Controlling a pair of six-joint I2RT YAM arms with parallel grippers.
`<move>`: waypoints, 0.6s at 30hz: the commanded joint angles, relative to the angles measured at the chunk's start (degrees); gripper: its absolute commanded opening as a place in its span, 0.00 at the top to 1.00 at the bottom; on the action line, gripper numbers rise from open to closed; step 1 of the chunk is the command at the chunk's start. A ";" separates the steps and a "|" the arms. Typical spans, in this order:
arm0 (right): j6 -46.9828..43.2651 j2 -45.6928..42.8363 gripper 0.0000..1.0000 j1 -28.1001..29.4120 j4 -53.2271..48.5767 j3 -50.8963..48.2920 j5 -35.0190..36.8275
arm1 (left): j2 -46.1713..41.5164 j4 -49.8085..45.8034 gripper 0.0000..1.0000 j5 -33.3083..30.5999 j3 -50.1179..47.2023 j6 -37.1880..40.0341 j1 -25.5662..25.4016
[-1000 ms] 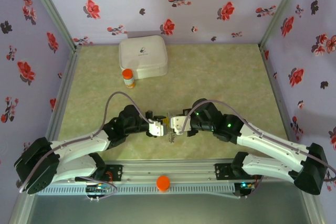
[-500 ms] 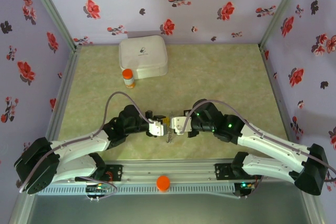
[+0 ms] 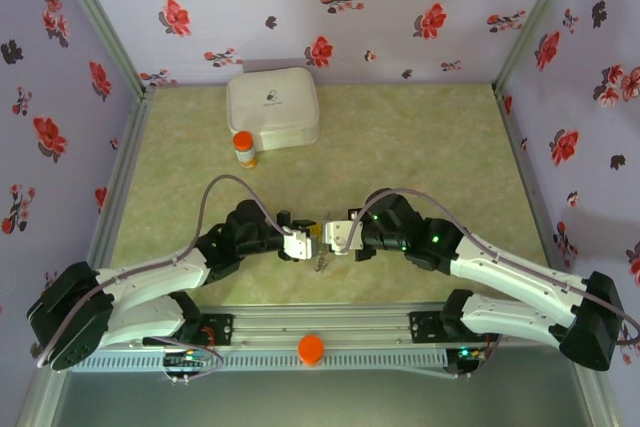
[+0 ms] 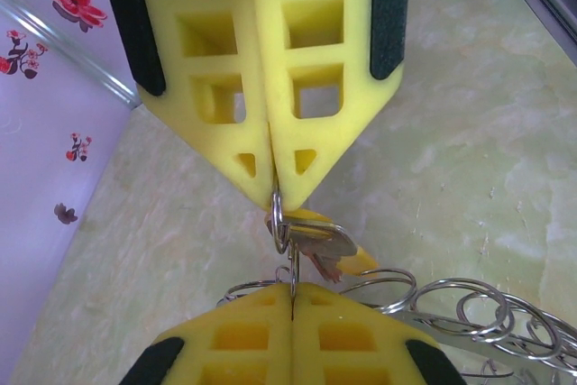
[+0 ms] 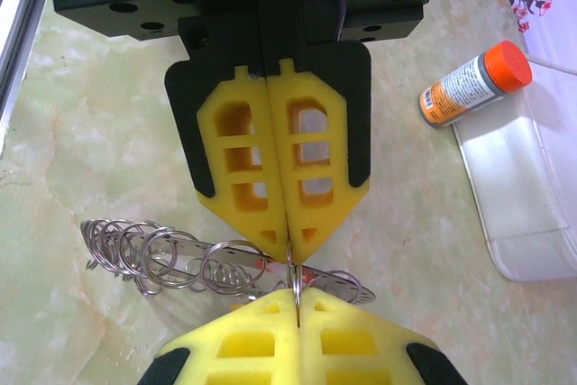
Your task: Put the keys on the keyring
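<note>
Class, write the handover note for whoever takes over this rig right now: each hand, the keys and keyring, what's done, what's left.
Left hand: shut, pinching a thin loop at its tip.
Right hand: shut on the same loop, tip to tip with the left.
Keyring: a string of silver rings hanging in the air at the hands' tips; the loop seems to be part of it.
Keys: a yellow-headed key sits at the left hand's tip; a red piece, likely the other key's tag, shows among the rings.
Done: both hands grip the loop.
Left: can't tell whether either key is threaded; check, then finish threading.
</note>
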 commanded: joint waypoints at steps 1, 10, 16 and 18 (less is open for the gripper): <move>0.87 -0.63 1.00 0.45 -0.08 -0.49 -0.69 | -0.58 1.91 1.00 -0.67 0.85 1.31 -0.11; 1.41 -1.19 1.00 0.39 -1.09 -0.45 -0.97 | -0.27 2.75 1.00 -1.16 0.76 2.00 -0.13; 2.05 -0.22 1.00 0.41 1.73 -0.84 -0.37 | -0.37 2.63 1.00 -1.15 0.82 1.90 -0.24; 2.23 0.01 1.00 0.41 2.21 -0.98 -0.06 | -0.40 2.53 1.00 -1.13 0.83 2.00 -0.24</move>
